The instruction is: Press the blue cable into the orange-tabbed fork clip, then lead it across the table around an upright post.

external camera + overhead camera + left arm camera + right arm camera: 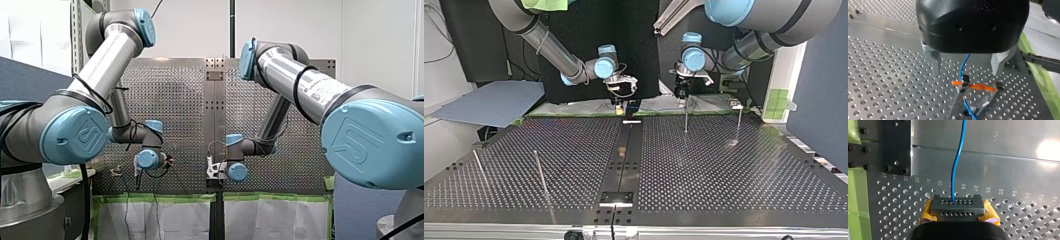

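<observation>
You are looking at a perforated metal table [885, 75] with both arms reaching to its far edge, side by side near the middle. In the left wrist view the left gripper [966, 72] hangs just above the clip [978, 87], released, its two metal fingers [935, 60] spread wide and touching nothing. The clip stands on the table on slim metal legs and carries bright orange tabs across its top. The blue cable [963, 66] comes down from under the gripper body, passes between the spread fingers, runs through the clip next to the orange tabs, and carries on below it. In the right wrist view the right gripper [958, 212] is clenched: its yellow pads [927, 213] sit on either side of a grey block [958, 206] dotted with small holes. The cable meets the top of this block, so this gripper is grasping the cable there. From the block the cable runs straight ahead in a gentle wave, over the holed surface and onto a smooth plate. In the top view two thin posts [540, 172] stand at the view's left, well apart from both grippers.
</observation>
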Controlling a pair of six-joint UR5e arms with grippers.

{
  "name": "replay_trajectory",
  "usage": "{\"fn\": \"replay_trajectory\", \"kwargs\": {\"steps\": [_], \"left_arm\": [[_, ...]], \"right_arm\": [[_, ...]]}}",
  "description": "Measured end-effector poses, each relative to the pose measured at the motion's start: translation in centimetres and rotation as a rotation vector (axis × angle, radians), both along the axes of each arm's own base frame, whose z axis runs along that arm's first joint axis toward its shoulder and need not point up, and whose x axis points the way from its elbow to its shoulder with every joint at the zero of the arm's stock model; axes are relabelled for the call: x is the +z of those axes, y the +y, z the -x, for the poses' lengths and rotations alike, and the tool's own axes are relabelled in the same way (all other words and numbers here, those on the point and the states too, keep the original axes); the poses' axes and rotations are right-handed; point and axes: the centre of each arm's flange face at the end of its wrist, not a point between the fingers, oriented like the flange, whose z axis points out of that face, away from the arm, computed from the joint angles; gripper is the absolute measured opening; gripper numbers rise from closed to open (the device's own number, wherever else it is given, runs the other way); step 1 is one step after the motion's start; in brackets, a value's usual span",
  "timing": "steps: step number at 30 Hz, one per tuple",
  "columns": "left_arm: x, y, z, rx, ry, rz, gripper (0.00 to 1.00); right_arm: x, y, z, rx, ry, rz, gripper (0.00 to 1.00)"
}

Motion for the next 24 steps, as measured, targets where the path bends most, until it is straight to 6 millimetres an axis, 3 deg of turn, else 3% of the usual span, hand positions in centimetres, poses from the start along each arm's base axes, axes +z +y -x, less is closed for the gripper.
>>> {"fn": "replay_trajectory", "kwargs": {"steps": [9,24], "left_arm": [[0.6,-1.4,-1.1,-0.014,-0.024,0.038,1.0],[-3.2,-3.3,-4.3,-0.022,0.012,0.02,1.0]], "right_arm": [[0.0,0.0,-0.1,0.008,-0.003,0.002,0.0],[0.0,0.0,0.0,0.01,-0.002,-0.001,0.0]]}}
